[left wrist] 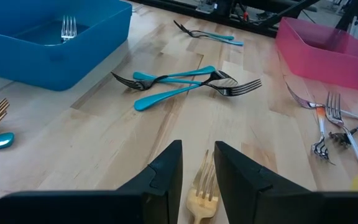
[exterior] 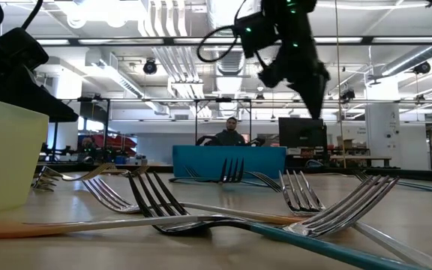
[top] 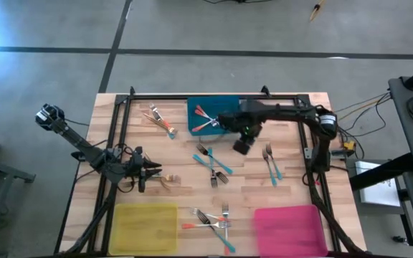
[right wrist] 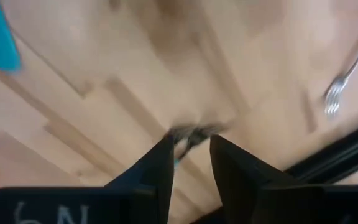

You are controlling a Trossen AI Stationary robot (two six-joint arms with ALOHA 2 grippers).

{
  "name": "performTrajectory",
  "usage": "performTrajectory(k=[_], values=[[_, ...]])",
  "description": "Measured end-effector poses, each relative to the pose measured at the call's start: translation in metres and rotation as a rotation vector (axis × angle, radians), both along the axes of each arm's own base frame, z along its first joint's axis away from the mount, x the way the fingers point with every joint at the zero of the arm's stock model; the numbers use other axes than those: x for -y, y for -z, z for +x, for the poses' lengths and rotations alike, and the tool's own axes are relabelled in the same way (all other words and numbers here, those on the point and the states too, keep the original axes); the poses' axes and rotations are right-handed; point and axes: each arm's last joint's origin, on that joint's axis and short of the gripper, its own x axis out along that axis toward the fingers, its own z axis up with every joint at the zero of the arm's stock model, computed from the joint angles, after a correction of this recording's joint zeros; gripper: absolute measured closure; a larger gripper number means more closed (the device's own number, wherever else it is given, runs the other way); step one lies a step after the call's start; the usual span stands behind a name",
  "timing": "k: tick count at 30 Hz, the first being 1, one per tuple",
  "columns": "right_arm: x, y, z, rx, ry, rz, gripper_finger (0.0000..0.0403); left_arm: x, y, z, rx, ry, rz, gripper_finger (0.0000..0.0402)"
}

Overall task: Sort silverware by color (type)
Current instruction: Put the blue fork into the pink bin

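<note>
Left jaws (left wrist: pixel 197 180) narrowly parted above a gold fork (left wrist: pixel 202 190) on the table.

The low view looks level across the wooden table (exterior: pixel 396 225). Nearest the camera, several forks (exterior: pixel 201 217) lie crossed, tines up; one has a teal handle (exterior: pixel 328 251) running toward 5 o'clock, and an orange handle (exterior: pixel 21 227) lies at 9 o'clock. More fork tines (exterior: pixel 298 191) stand up farther back, right of centre. A pale yellow bin (exterior: pixel 6 161) fills the 9 o'clock edge. A blue bin (exterior: pixel 227 160) sits at the far middle of the table, with fork tines (exterior: pixel 231 170) in front of it. A dark arm (exterior: pixel 291 45) hangs in from 12 o'clock, well above the table. Behind the blue bin a person (exterior: pixel 229 133) sits in the room.
</note>
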Motion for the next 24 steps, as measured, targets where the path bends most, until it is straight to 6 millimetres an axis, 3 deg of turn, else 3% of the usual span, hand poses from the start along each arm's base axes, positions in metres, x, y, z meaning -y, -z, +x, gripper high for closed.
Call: performTrajectory(k=[8, 19, 24], values=[[-0.028, 0.038, -0.042, 0.035, 0.102, 0.109, 0.0306, 0.0, 0.0, 0.0, 0.0, 0.0, 0.0, 0.0325], [-0.039, 0.065, -0.103, 0.051, 0.378, 0.09, 0.0302, 0.0, 0.0, 0.0, 0.0, 0.0, 0.0, 0.0325], [-0.041, 0.084, -0.112, 0.109, 0.414, 0.093, 0.0284, 0.0, 0.0, 0.0, 0.0, 0.0, 0.0, 0.0325]])
